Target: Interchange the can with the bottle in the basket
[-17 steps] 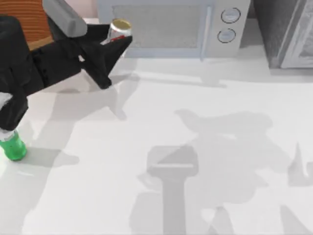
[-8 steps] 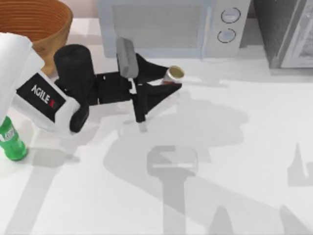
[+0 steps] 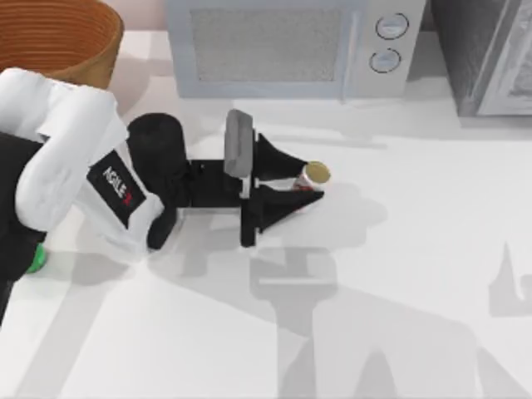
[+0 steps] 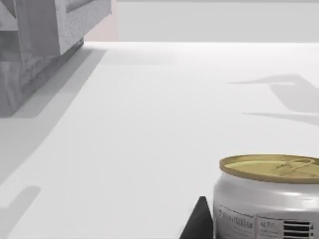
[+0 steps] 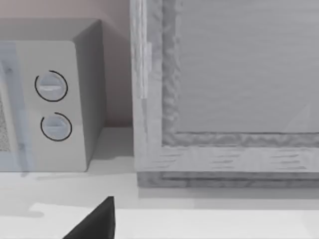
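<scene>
My left gripper (image 3: 310,184) is shut on the can (image 3: 316,174), a short white can with red marks and a gold top, out over the middle of the table. The can (image 4: 269,199) stands upright between the dark fingers (image 4: 198,223) in the left wrist view; its base is cut off there. At the back left corner sits the wicker basket (image 3: 58,37). The green bottle (image 3: 35,264) stands by the left edge, nearly all hidden under my left arm. My right gripper (image 5: 94,221) is parked facing the back right of the table.
A grey microwave (image 3: 283,46) stands along the back, with its two dials (image 5: 52,107) in the right wrist view. A grey cabinet (image 3: 490,54) fills the back right corner. Arm shadows lie across the front of the white table (image 3: 416,249).
My left arm has carried the can from beside the basket at the back left, rightward and forward to the table's middle. The arm now covers most of the bottle.
</scene>
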Controlling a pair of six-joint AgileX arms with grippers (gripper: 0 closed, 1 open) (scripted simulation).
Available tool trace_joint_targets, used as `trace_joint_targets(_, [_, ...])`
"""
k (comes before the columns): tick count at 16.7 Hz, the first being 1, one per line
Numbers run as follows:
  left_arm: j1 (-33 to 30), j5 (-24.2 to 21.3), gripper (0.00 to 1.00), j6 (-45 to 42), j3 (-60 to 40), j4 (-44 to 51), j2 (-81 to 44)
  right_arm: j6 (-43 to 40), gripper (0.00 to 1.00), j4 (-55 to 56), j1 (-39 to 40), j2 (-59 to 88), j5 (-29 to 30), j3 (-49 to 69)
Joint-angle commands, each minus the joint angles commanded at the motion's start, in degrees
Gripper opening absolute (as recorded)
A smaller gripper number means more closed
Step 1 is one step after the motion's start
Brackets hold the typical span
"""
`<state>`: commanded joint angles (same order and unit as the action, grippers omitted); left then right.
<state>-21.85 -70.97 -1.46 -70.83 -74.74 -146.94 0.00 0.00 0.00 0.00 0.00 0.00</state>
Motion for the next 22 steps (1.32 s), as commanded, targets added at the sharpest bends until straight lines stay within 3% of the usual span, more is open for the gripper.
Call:
trace_joint_targets(5, [0.00,0.00,0.00,0.00,0.00,0.00,0.00,0.00,1.00,0.00,0.00,0.00,0.00,0.00])
trace_joint_targets(18, [0.00,0.00,0.98,0.00,0.00,0.00,0.00,0.00,1.00,0.00,0.00,0.00,0.00,0.00])
trace_joint_targets(22, [0.00,0.00,1.00,0.00,0.00,0.00,0.00,0.00,1.00,0.00,0.00,0.00,0.00,0.00])
